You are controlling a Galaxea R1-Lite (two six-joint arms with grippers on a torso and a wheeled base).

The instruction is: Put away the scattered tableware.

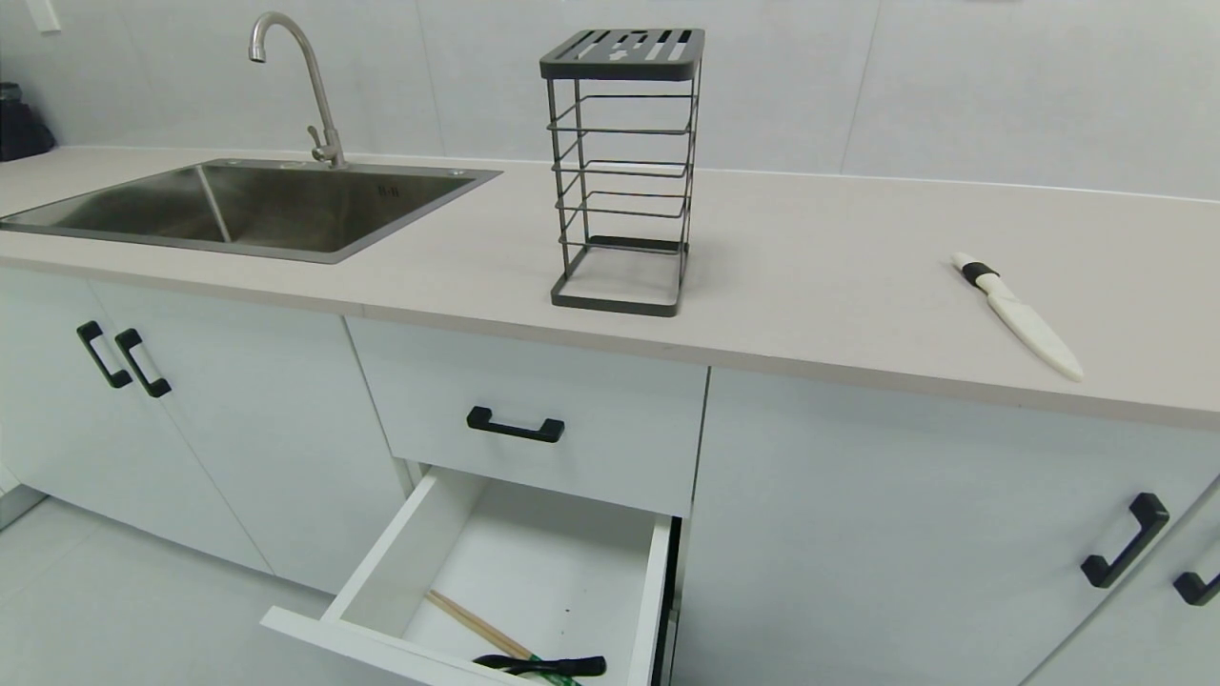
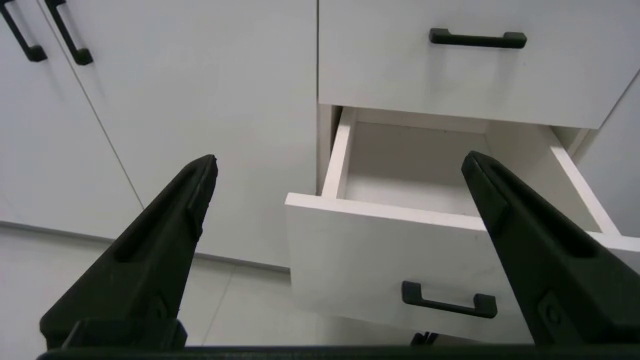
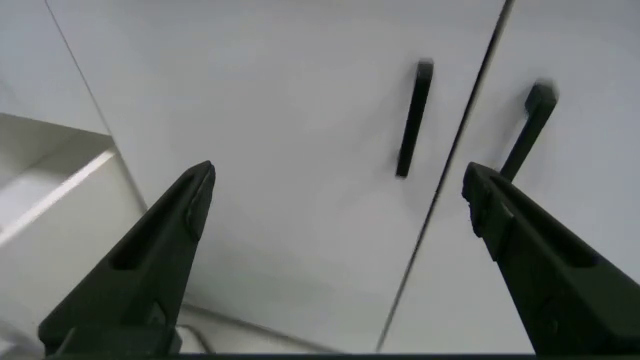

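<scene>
A white knife with a black band on its handle lies flat on the countertop at the right. A black wire knife rack stands upright mid-counter. Below it the lower drawer is pulled out, with wooden chopsticks and a black utensil lying in it. My left gripper is open and holds nothing, low in front of that open drawer. My right gripper is open too, with nothing between its fingers, facing white cabinet doors with black handles.
A steel sink with a tall faucet takes up the counter's left. The upper drawer is closed. Cabinet doors with black handles flank the drawers. The counter between rack and knife is bare.
</scene>
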